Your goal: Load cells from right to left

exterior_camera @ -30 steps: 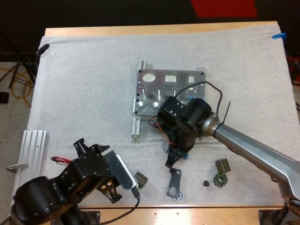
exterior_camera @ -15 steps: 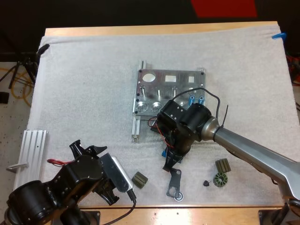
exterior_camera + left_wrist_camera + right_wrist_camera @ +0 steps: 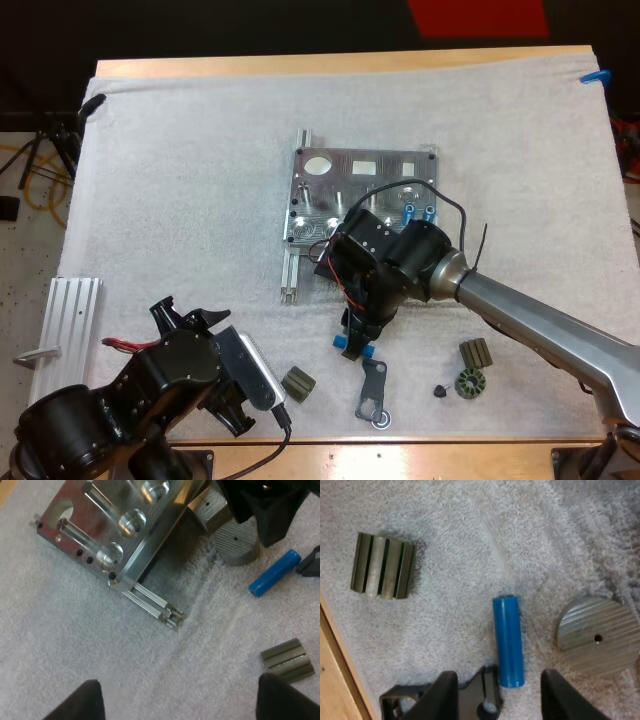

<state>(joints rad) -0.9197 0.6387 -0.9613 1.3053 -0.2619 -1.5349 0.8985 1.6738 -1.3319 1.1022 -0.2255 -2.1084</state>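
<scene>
Masking fixture's near edge: right arm

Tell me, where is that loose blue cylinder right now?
In the high view the blue cylinder lies flat on the white mat, on the near side of the metal fixture, one end beside the flat dark bracket.

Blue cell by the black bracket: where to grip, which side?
Mid-body of the blue cell, from straight above, fingers closing across its round sides. It lies flat; the black bracket crowds one end and a ribbed metal disc sits alongside, so the middle looks freest.
</scene>
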